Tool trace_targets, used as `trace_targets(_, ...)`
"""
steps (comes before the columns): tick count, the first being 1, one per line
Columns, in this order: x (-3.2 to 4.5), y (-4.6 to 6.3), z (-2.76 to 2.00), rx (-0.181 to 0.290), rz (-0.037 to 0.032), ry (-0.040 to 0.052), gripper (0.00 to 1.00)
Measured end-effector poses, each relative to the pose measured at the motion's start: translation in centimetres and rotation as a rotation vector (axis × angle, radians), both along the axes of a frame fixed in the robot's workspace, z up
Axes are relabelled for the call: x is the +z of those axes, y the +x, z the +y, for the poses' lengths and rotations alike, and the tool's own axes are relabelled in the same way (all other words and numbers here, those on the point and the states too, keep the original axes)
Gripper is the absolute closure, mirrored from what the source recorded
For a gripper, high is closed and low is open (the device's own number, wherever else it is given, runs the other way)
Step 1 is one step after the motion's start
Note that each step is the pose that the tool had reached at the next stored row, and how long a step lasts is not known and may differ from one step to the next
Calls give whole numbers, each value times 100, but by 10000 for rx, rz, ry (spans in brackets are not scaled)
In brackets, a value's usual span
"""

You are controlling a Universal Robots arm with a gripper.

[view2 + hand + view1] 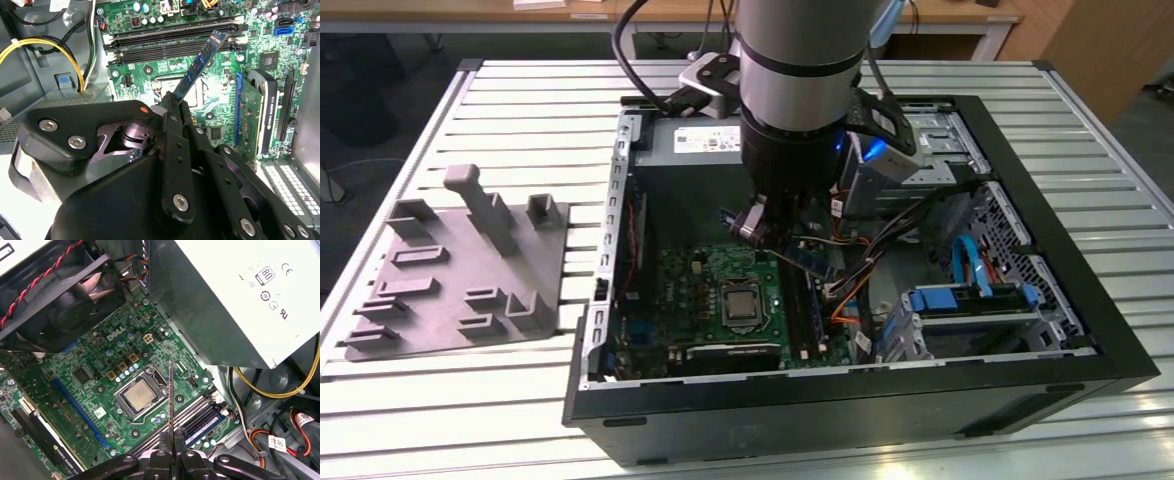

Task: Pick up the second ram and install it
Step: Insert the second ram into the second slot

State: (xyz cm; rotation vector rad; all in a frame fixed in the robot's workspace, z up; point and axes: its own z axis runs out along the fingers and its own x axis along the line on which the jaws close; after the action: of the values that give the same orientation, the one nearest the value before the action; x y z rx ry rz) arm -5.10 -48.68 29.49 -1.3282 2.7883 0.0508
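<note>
Now the gripper [172, 454] pinches the second ram [171, 395] partway along its length, holding it inside the open computer case [854, 420], above the green motherboard [90, 390], near the CPU socket [140, 395].

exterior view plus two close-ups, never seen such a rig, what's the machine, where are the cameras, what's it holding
In the exterior view the thick grey robot arm reaches into an open black computer case on a white slatted table. That camera stands off the arm. Both wrist views come from cameras riding on the arm, looking past its black gripper at the green motherboard inside the case. The gripper is shut on a thin, long blue-green memory stick, held above the board, not yet in a slot. On the exterior view's left lies a grey plastic holder tray with upright posts.
</note>
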Motion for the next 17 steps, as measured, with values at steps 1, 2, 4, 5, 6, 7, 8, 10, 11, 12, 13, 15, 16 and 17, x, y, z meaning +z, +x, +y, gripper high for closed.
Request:
trace_targets(1,0,0,0,-19,0,-1,86)
trace_targets(2,0,0,0,-38,0,-1,86)
trace_targets(4,-1,0,0,-80,0,-5,86)
trace_targets(5,0,0,0,-101,0,-6,86)
trace_targets(6,-1,0,0,-123,0,-7,86)
trace_targets(7,-1,0,0,-145,0,-8,86)
trace_targets(8,-1,0,0,-165,0,-9,86)
trace_targets(10,-1,0,0,-202,0,-12,86)
trace_targets(11,-1,0,0,-221,0,-14,86)
trace_targets(12,-1,0,0,-239,0,-15,86)
trace_targets(13,-1,0,0,-259,0,-17,86)
trace_targets(15,-2,0,0,-297,0,-19,86)
trace_targets(16,-2,0,0,-316,0,-20,86)
trace_targets(17,-2,0,0,-335,0,-21,86)
